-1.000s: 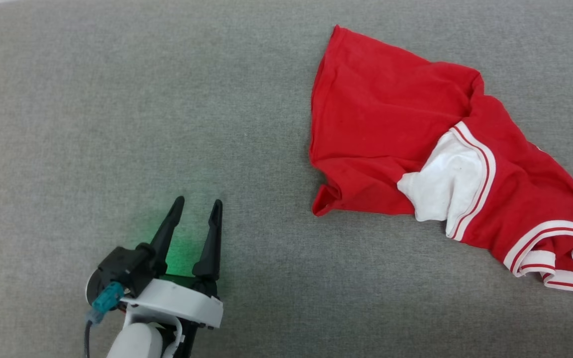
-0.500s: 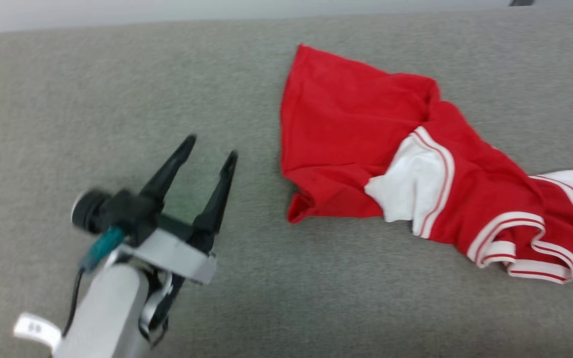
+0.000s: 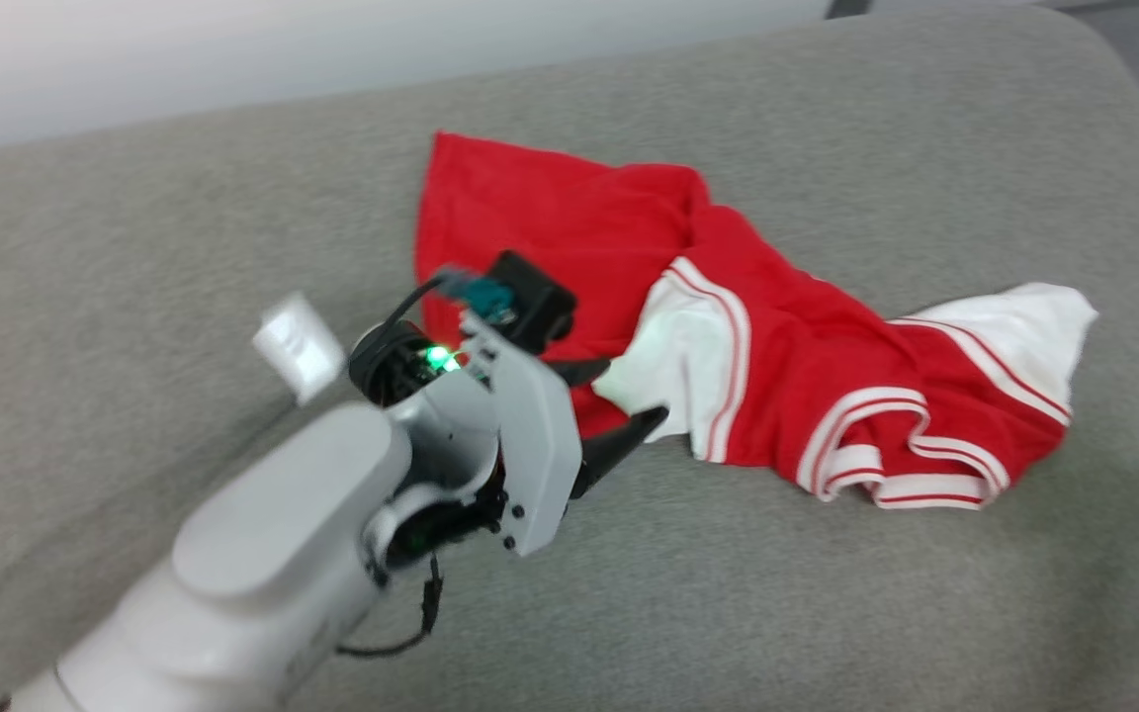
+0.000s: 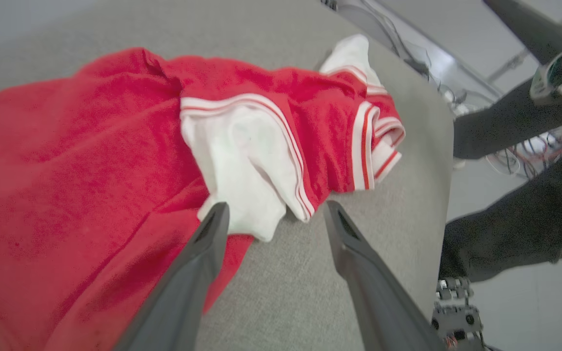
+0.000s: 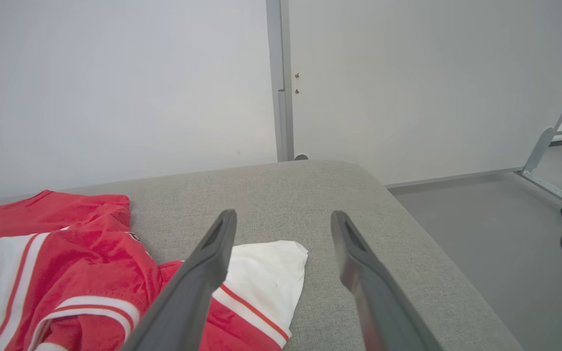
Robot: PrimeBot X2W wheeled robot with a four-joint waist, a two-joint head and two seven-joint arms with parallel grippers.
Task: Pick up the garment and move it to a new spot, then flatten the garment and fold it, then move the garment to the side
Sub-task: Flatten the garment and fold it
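L tool (image 4: 276, 207) wide open, nothing in it. Wrist view: tips sit well above the grey fabric surface (image 3: 827, 613), right at the near edge of the garment (image 4: 90, 146). One tip overlaps red cloth. A bunched white side panel (image 4: 242, 180) lies just past the tips and partly between them. No pinch yet, and the tips don't touch cloth. Head view: my L arm comes in from lower left, tool angled at that same white fold.

Garment: red jersey, crumpled on the surface, mid to right in head view. Red body is spread toward the far left. Striped armhole trim (image 3: 866, 445) is rucked up near right. A second white panel (image 3: 1014, 331) sticks out far right. Numerals not visible. Nothing lifted, all of it rests on the surface.

R tool (image 5: 285, 214) also wide open & empty, up above the surface near that second white panel, clear of it afaict. Beyond it: surface edge, floor, pale wall (image 5: 115, 73).

Status, my read: neither tool has cloth. Can't tell from here if the relocate step is done. Def not flat, not folded, not set aside, so flatten + fold + move to side are all left. Looks like a 2-tool grab lining up, L on the near fold, R on the far panel, prob to pull it out flat.
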